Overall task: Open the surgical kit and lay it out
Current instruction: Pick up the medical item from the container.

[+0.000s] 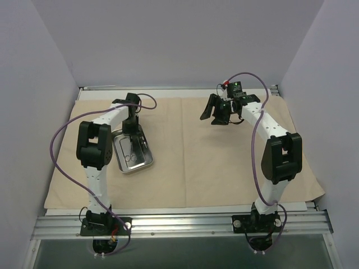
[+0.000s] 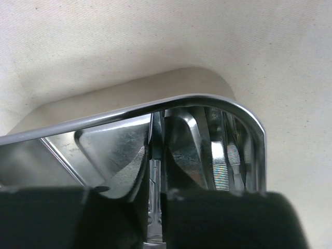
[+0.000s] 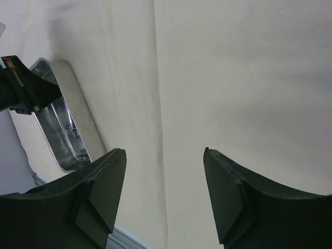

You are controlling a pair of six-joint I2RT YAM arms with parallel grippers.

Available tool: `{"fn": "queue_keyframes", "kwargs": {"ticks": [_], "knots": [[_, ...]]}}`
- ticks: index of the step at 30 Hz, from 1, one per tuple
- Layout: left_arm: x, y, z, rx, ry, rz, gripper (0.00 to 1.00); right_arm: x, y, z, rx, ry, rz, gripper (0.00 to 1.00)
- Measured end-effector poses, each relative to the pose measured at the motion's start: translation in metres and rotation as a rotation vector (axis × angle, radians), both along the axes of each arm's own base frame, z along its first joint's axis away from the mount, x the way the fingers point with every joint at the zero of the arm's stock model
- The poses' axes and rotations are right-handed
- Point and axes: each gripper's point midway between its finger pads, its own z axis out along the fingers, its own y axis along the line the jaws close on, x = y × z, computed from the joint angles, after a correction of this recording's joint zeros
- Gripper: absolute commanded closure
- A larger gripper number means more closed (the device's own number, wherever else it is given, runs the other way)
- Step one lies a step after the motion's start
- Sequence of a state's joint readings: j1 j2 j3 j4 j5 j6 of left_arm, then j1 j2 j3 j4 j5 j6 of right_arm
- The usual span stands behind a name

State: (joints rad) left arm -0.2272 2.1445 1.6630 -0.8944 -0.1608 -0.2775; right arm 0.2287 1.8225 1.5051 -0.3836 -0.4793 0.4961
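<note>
The tan cloth wrap (image 1: 224,168) lies spread flat over the table. On its left part sits the shiny steel tray (image 1: 147,162) with thin metal instruments (image 1: 130,156) inside. My left gripper (image 1: 130,134) points down into the tray. In the left wrist view the tray rim (image 2: 197,97) curves ahead of the left gripper (image 2: 155,207), whose black fingers are nearly together with a thin metal instrument (image 2: 154,176) between them. My right gripper (image 1: 216,115) hangs open above the back middle of the cloth (image 3: 233,78), and nothing lies between the right gripper's (image 3: 165,151) fingers.
White walls close in the table at the left, back and right. An aluminium rail (image 1: 185,224) runs along the near edge by the arm bases. In the right wrist view the tray (image 3: 57,129) and the left arm's tip (image 3: 23,91) show at far left.
</note>
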Motion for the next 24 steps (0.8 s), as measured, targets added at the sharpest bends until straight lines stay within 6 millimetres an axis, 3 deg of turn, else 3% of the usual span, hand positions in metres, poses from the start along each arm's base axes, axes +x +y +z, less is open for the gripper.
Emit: {"fn": "queue_keyframes", "kwargs": {"ticks": [2, 11, 15, 24], "knots": [[0.0, 0.0, 0.0, 0.001, 0.0, -0.003, 0.97, 0.0, 0.0, -0.001, -0.001, 0.003, 0.001, 0.38], [-0.001, 0.0, 0.005, -0.005, 0.019, -0.019, 0.98, 0.01, 0.013, -0.009, -0.004, 0.011, 0.026, 0.39], [-0.005, -0.001, 0.012, -0.024, 0.025, -0.023, 0.98, 0.016, 0.028, -0.014, 0.005, 0.001, 0.057, 0.39], [-0.007, -0.008, 0.052, -0.081, -0.043, -0.037, 0.98, 0.022, 0.08, -0.032, 0.069, -0.004, 0.125, 0.43]]}}
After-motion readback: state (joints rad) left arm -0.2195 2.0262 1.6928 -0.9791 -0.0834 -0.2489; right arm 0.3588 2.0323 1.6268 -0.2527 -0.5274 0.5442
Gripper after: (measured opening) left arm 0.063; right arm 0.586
